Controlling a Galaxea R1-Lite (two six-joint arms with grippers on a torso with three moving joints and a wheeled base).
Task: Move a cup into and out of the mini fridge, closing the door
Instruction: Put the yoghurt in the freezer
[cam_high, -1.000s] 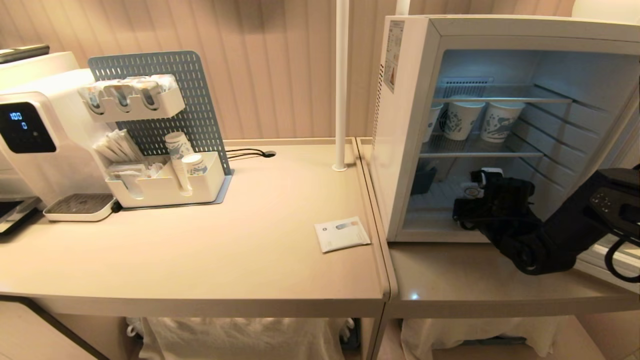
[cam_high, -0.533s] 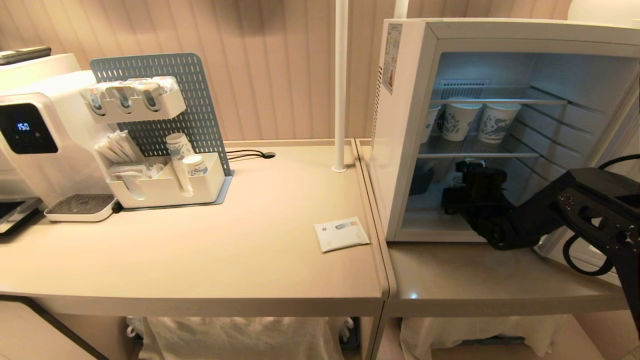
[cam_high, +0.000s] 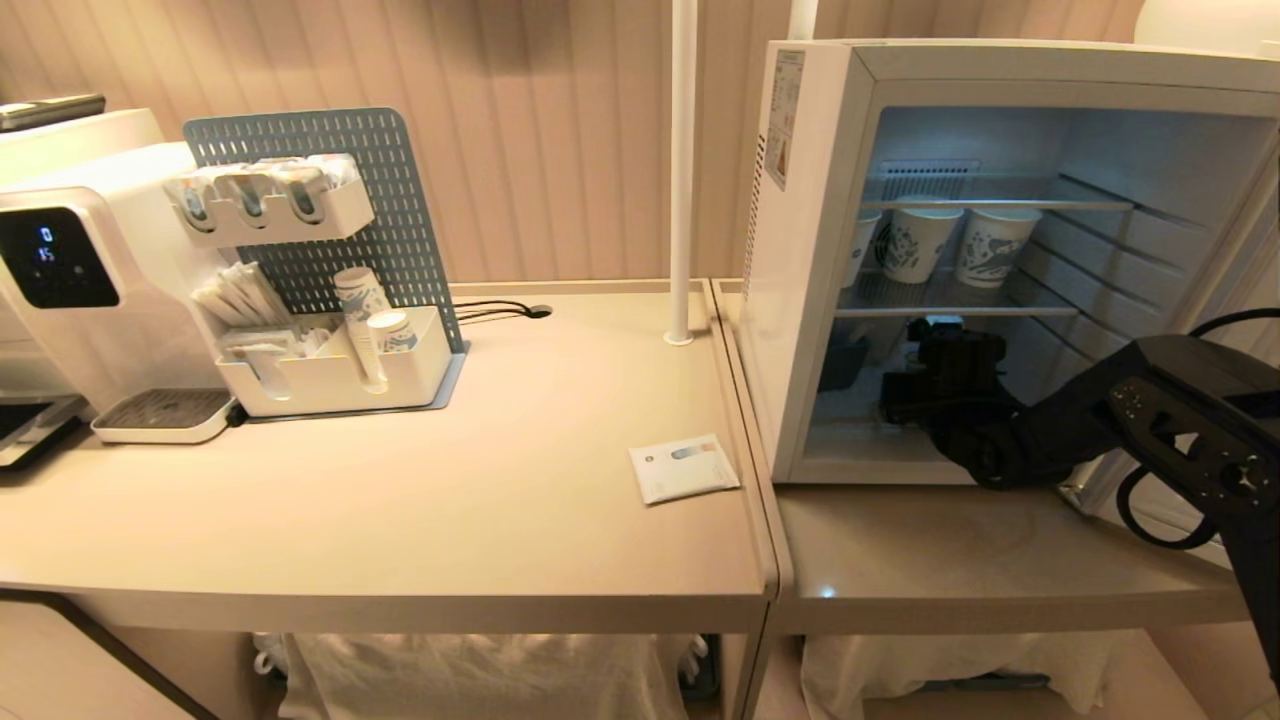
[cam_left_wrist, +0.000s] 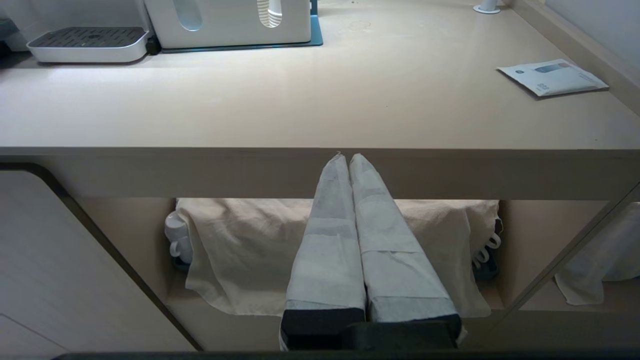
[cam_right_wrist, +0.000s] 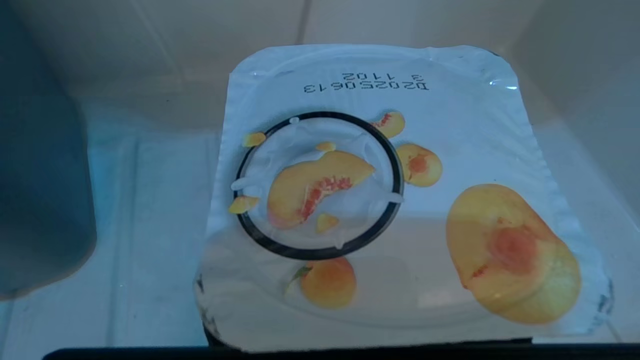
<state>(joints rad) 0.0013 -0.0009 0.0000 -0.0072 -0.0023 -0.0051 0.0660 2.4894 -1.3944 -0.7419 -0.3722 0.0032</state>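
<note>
The mini fridge (cam_high: 800, 300) stands open at the right on the counter, its door (cam_high: 1235, 235) swung out along the right edge. My right gripper (cam_high: 935, 335) reaches into the bottom compartment, under the wire shelf. It is shut on the cup (cam_right_wrist: 390, 200), whose foil lid with peach print fills the right wrist view and hides the fingers. Seen from the head, the black gripper mostly hides the cup. My left gripper (cam_left_wrist: 347, 156) is shut and empty, parked below the table's front edge.
Blue-patterned paper cups (cam_high: 920, 240) stand on the fridge's wire shelf above my gripper. A dark object (cam_high: 845, 362) sits at the left of the bottom compartment. A white packet (cam_high: 685, 467) lies on the table beside the fridge. A coffee machine (cam_high: 70, 280) and organiser (cam_high: 330, 370) stand far left.
My right arm has pushed deeper into the fridge's bottom compartment, carrying the cup with it. The left arm has kept still.
</note>
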